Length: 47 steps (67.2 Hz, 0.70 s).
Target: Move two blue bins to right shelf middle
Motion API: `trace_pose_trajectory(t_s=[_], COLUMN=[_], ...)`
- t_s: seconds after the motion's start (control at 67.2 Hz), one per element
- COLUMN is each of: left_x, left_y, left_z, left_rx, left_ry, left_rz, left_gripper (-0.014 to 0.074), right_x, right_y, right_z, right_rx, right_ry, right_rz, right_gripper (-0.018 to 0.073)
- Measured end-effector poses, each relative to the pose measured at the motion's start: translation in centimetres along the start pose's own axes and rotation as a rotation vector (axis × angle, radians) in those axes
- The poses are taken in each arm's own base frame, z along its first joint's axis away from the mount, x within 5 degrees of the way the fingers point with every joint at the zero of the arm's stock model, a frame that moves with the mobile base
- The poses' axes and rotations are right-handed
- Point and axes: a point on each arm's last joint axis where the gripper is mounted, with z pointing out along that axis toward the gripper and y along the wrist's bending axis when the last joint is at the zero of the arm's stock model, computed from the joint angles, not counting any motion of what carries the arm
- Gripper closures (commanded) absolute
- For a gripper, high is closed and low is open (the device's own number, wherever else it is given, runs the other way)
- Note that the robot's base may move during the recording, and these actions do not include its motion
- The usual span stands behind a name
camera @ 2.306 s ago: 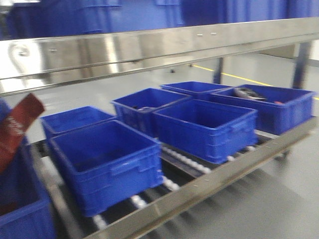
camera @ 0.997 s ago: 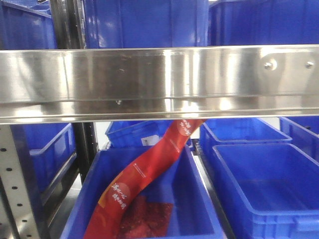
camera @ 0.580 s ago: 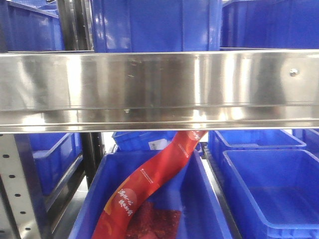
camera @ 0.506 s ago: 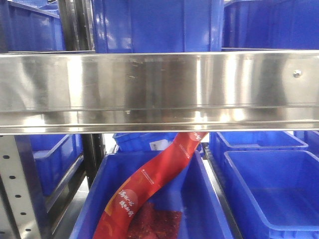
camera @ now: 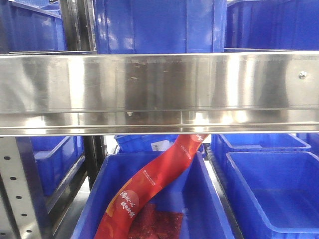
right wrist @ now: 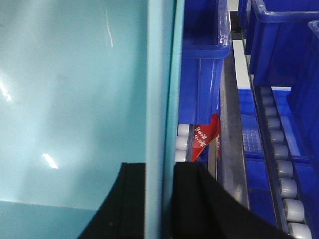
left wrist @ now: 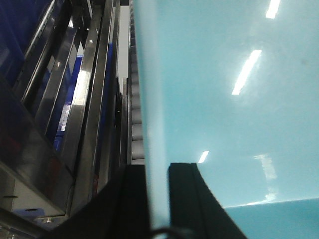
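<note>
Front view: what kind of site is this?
Probably a warehouse or factory parts store: steel racking with a shiny front rail, rows of dark blue bins on the levels, and roller tracks under them. Both grippers clamp a pale blue bin.

My front camera faces the steel rail [camera: 159,89] closely, while both my wrist cameras look along the pale bin's [left wrist: 224,99] walls, sharing rollers [right wrist: 182,142].

The smooth pale cyan plastic bin wall [left wrist: 229,99] carries white light streaks. The broad brushed stainless-steel front rail [camera: 159,92] gleams silver, the ribbed plastic bins [camera: 159,25] are dark blue, and the long glossy packet [camera: 149,186] is red (with white lettering).
</note>
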Motion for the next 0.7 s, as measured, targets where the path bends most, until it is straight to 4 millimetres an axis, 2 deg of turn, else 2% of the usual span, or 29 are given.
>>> trace_pose_trajectory(t_s=[0.298, 0.417, 0.536, 0.699], left_x=[-0.2, 0.1, 1.1, 3.1], left_y=[-0.1, -0.4, -1.0, -1.6], left_z=[0.0, 0.6, 2.5, 6.4], left_rx=[0.012, 0.022, 0.01, -0.051], left_ry=[-0.021, 0.007, 0.082, 0.235], left_rz=[0.0, -0.008, 0.001, 0.029], left_gripper=[0.0707, 0.0707, 0.0707, 0.0707], right_x=[0.0, 0.7, 2.0, 4.0], right_y=[-0.1, -0.2, -0.2, -0.1], right_z=[0.0, 0.6, 2.6, 5.8], right_rx=[0.008, 0.041, 0.093, 0.147], right_ry=[0.005, 0.073, 0.178, 0.321], right_rz=[-0.005, 0.024, 0.069, 0.1], right_gripper=[0.0724, 0.0724, 0.0724, 0.0724])
